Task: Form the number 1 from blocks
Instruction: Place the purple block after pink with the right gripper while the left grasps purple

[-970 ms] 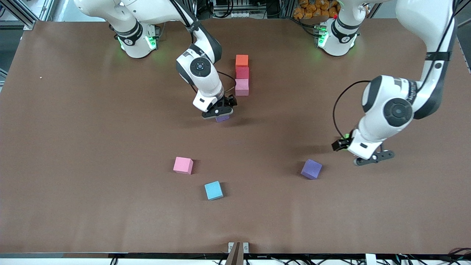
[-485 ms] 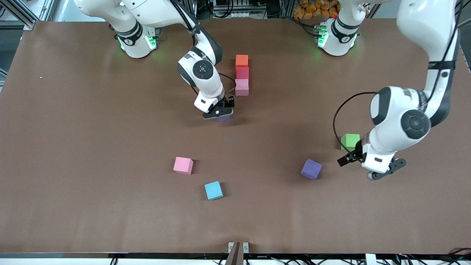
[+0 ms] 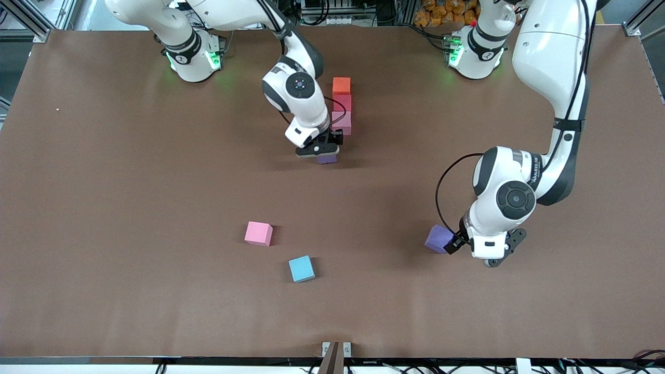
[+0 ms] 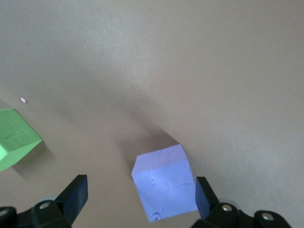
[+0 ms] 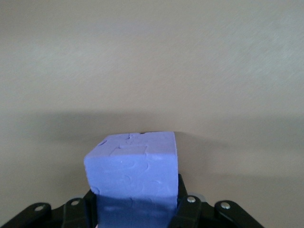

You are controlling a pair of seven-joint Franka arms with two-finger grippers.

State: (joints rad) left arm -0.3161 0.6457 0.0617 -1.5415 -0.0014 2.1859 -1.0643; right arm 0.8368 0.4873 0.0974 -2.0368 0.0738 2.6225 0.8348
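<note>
Brown worktop (image 3: 130, 182): right pincer (image 3: 324, 150) clamps one purple block (image 5: 133, 175) beside the pink block (image 3: 344, 123); left pincer (image 4: 137, 202) gapes above another purple block (image 4: 166, 183).

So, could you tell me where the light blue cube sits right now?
In the front view, the light blue cube lies on the table nearest the camera, just beside the loose pink cube.

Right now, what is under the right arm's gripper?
A purple block, clamped in the right gripper. Only its edge shows from the front; the table beneath is hidden.
</note>
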